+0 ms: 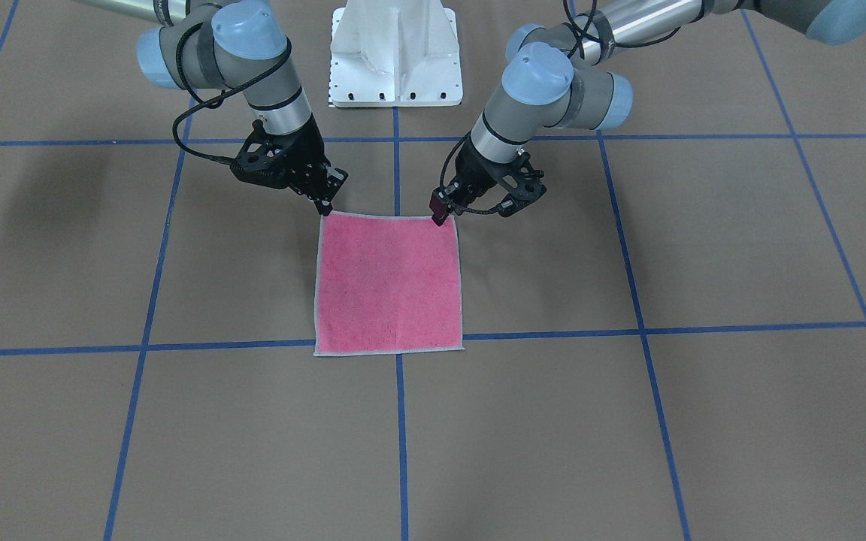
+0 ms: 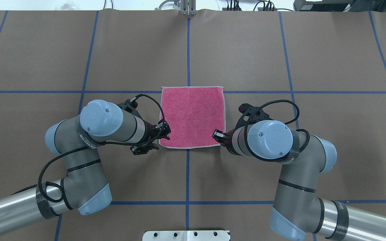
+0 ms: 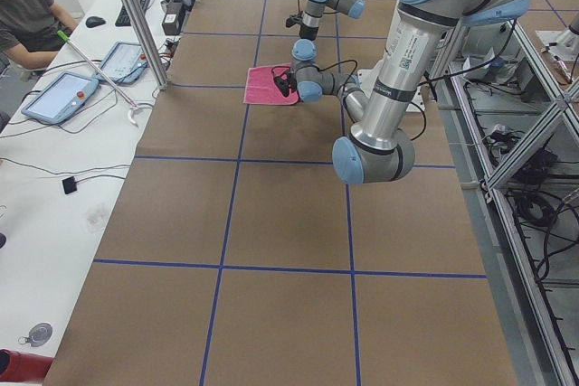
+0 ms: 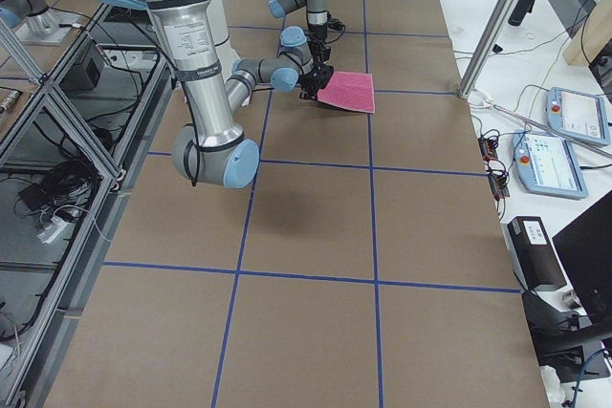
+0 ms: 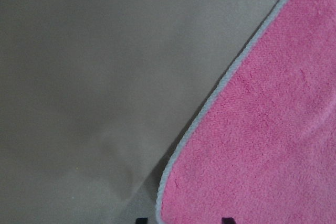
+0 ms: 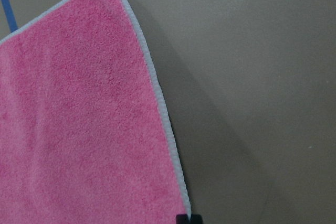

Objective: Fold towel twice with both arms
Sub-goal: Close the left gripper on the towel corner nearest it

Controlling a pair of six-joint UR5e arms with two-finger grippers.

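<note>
The towel, flat at the overhead view's centre, is being straddled at its lower-left corner by the spread fingers of the left gripper and seemingly pinched at its lower-right by the narrowed right gripper, so a lopsided lift and skewed fold are being risked.

The towel lies flat and unfolded on the table, pink face up; it is square, with light grey stitched edging all round. Both arms are silver-grey with light blue joint caps and reach down to its two corners nearest the robot. The left gripper is at one corner, its black fingertips apart with the corner between them; the right gripper is at the other, fingertips drawn close together, though whether they pinch the cloth cannot be told.
</note>
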